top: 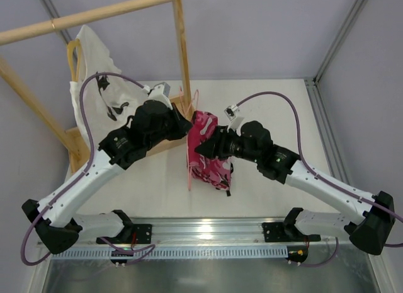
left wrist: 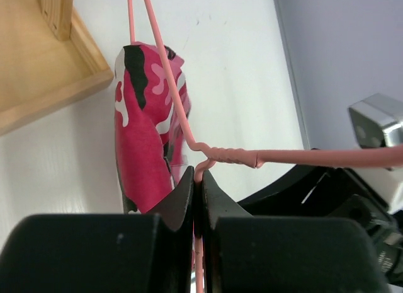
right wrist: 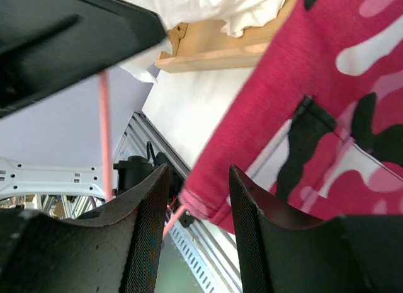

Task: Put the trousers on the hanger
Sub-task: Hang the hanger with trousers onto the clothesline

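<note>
The trousers (top: 211,151), in pink, magenta, white and black camouflage, hang draped over the thin pale-pink hanger (top: 189,167) above the table's middle. My left gripper (top: 186,126) holds the hanger from the left. In the left wrist view its jaws (left wrist: 199,183) are shut on the hanger's wire neck just below the twisted part (left wrist: 233,155), with the trousers (left wrist: 145,148) hanging beyond. My right gripper (top: 200,148) is at the trousers' right side. Its jaws (right wrist: 198,179) stand open, and the trousers' hem (right wrist: 208,201) lies between them.
A wooden rack (top: 182,47) stands at the back left, its base (left wrist: 44,72) close to the hanger. A white T-shirt (top: 94,85) hangs there on a yellow hanger (top: 74,57). A metal rail (top: 208,233) runs along the near edge.
</note>
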Robot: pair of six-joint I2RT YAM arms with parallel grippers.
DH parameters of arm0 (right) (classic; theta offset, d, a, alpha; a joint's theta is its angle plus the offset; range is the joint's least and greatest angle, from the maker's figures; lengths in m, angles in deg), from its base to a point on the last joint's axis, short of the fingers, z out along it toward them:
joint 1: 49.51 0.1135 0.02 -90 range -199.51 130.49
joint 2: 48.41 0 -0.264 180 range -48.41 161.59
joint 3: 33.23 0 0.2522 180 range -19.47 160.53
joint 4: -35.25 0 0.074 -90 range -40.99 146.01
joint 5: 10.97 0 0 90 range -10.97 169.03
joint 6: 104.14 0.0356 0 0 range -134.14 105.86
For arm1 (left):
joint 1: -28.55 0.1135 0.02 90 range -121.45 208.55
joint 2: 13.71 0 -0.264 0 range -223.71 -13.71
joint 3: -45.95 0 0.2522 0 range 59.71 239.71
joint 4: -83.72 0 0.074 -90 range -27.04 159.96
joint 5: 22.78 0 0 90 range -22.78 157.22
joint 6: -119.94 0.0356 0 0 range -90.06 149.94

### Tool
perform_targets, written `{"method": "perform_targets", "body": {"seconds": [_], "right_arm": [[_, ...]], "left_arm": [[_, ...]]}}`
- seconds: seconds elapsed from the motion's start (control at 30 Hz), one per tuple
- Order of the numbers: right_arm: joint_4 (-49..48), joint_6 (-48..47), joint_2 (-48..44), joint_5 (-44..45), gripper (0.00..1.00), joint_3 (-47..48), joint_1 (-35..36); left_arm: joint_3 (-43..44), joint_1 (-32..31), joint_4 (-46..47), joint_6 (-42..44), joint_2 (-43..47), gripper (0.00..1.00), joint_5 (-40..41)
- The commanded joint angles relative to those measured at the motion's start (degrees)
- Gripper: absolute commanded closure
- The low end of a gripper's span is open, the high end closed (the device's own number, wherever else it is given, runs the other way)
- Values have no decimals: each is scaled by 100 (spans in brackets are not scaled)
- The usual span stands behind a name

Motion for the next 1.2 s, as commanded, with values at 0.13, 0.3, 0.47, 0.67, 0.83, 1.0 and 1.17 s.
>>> {"method": "perform_targets", "body": {"seconds": [0.13,0.3,0.47,0.67,0.83,1.0,1.17], "right_arm": [[288,30,-397,1208,53,-195,71],[139,109,-109,1157,53,-232,62],[-344,179,453,717,54,-65,71],[-371,162,683,506,54,524,79],[-406,162,885,242,53,963,79],[-126,30,1052,338,53,1323,71],[-55,4,1271,409,53,1499,79]], "left_arm": [[953,39,-83,184,312,100,368],[1225,39,-214,210,242,99,455],[1515,39,-338,324,145,100,605],[1657,47,-154,535,136,100,825],[1971,197,-153,570,14,100,816],[2710,487,-680,675,-329,100,886],[3439,812,-926,816,-645,100,948]]}}
